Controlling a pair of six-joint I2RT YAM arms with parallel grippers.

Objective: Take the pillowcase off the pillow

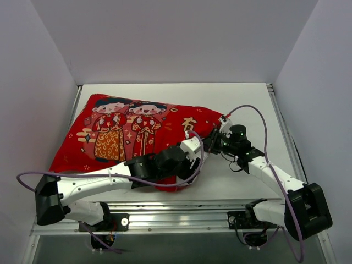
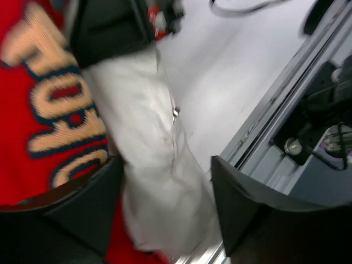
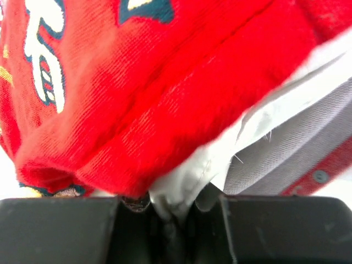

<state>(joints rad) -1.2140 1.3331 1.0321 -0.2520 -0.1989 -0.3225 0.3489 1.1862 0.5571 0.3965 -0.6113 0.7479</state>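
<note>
From above, the bright red printed fabric pillowcase (image 1: 126, 132) lay plump left of centre, your left gripper (image 1: 190, 168) at its lower-right corner, your right gripper (image 1: 214, 138) at its right tip. In the left wrist view, your jaws stood apart around white fabric (image 2: 159, 165). In the right wrist view, your jaws were clamped on white fabric beside the pillowcase's edge.

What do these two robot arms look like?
The left arm and right arm are white tubes with chunky black joints. A thin purple cable loops along each. The left pincer and right pincer have blocky matte-black fingers.
</note>
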